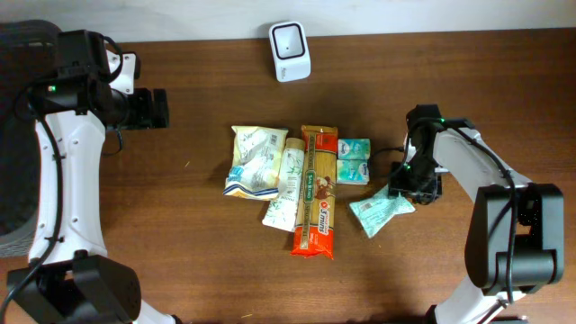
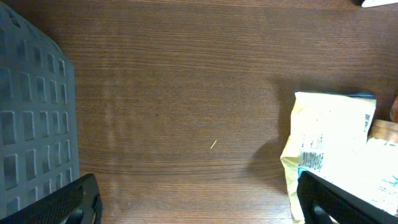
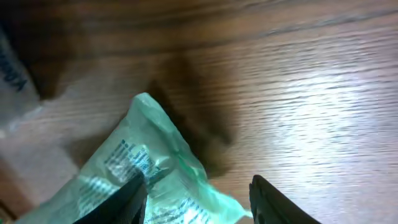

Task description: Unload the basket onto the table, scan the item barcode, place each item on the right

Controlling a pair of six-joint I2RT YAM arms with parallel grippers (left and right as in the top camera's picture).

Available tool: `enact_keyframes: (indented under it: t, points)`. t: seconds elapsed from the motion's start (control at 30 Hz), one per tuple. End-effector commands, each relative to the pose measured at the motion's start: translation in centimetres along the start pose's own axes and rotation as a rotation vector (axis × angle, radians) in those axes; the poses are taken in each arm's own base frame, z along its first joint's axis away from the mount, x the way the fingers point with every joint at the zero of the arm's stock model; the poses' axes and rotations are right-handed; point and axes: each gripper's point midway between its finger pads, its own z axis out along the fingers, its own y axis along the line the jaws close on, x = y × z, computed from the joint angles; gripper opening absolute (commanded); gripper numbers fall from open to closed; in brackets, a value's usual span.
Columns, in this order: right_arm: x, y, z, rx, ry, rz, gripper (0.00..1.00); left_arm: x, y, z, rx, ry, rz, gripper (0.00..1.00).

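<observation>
A: What does the right wrist view lose?
B: The packet runs off the bottom edge, its print blurred. Only the right gripper's fingertips show; whether they pinch it is unclear.
A: And overhead?
B: There its print is too small to read, and the gripper covers one corner.

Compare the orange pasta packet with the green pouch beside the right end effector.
The pasta packet is long, narrow and orange; the green pouch is short and pale green. The pasta packet lies straight, touching the white packet beside it; the green pouch lies askew, touching no other packet. Both rest on the wooden table.
</observation>
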Motion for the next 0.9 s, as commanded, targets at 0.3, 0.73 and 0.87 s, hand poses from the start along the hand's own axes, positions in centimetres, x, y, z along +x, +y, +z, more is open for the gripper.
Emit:
enact_keyframes:
  t: [0.3, 0.73, 0.87]
  points:
    - [3.6, 10.3, -5.3, -0.208, 0.059, -0.377, 0.50, -0.3, -0.2, -0.7, 0.009, -0.019, -0.009, 0.99]
    - [7.6, 11.0, 3.2, -0.036, 0.071, -0.602, 0.50, -0.3, -0.2, -0.7, 0.009, -0.019, -0.009, 0.99]
    - [4.4, 10.0, 3.1, 0.059, -0.053, -0.494, 0.50, -0.3, -0.2, -0.7, 0.009, -0.019, -0.009, 0.99]
